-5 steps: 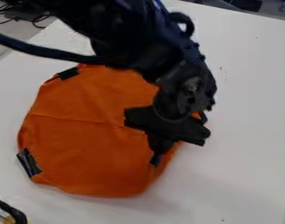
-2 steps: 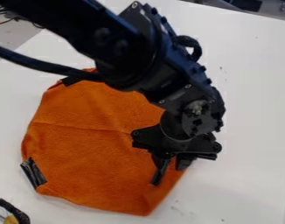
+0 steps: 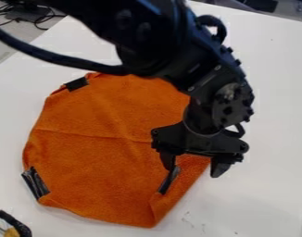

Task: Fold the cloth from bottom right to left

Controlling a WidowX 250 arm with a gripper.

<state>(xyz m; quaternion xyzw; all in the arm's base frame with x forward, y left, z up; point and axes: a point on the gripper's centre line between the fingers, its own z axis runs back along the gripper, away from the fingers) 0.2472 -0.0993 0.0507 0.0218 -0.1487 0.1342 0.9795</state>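
Note:
The black gripper (image 3: 194,168) hangs over the right side of the orange cloth (image 3: 95,162) with its fingers spread wide. Its left finger is above the cloth, close to the upper end of a black strip (image 3: 169,180); its right finger is by the cloth's right edge. Several corners of the cloth carry black strips, one at the upper left and one at the lower left. At the lower right a narrow flap (image 3: 173,195) lies turned inward, and the arm hides the upper right part.
The cloth lies on a white table (image 3: 265,139). A black and yellow object (image 3: 12,227) is at the lower left corner. Dark cables (image 3: 39,16) show beyond the table at the upper left.
The gripper has moved right and opened wider, baring the black strip beside it. The cloth's lower right part has spread downward since the earliest frame.

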